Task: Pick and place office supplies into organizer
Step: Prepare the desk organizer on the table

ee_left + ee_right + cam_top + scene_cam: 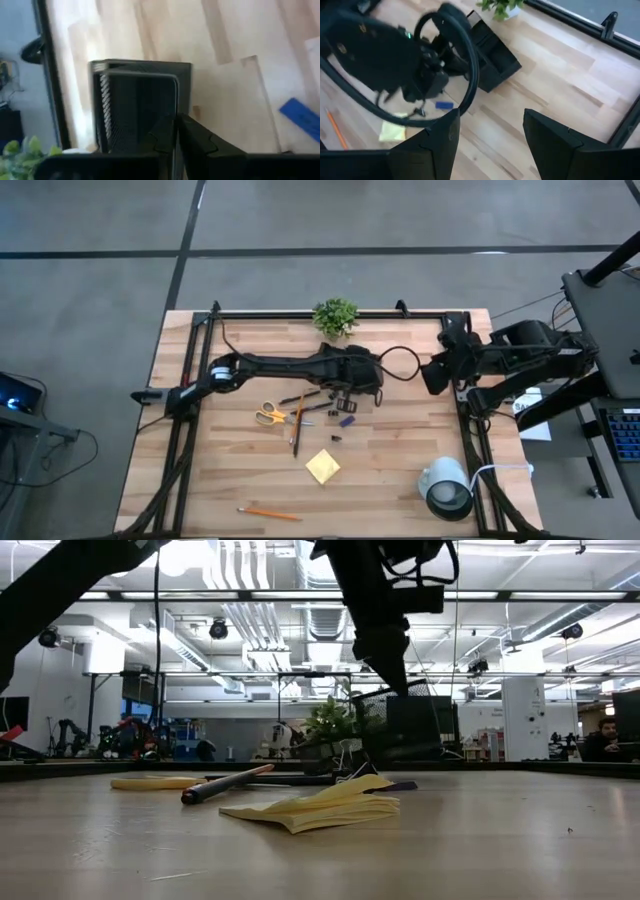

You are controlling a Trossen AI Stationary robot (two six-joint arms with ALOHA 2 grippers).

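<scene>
My left pincer [175, 131], fingers together and empty, hangs directly over the organizer [140, 102]; the right pincer [490, 132] waits half open.

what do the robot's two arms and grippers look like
Both arms are dark, near-black jointed links. The left arm is long and slim with a pale band near its base and a black cable looping off its wrist. The right arm is bulkier. The right gripper has two flat, angular black fingers; the left gripper matches.
</scene>
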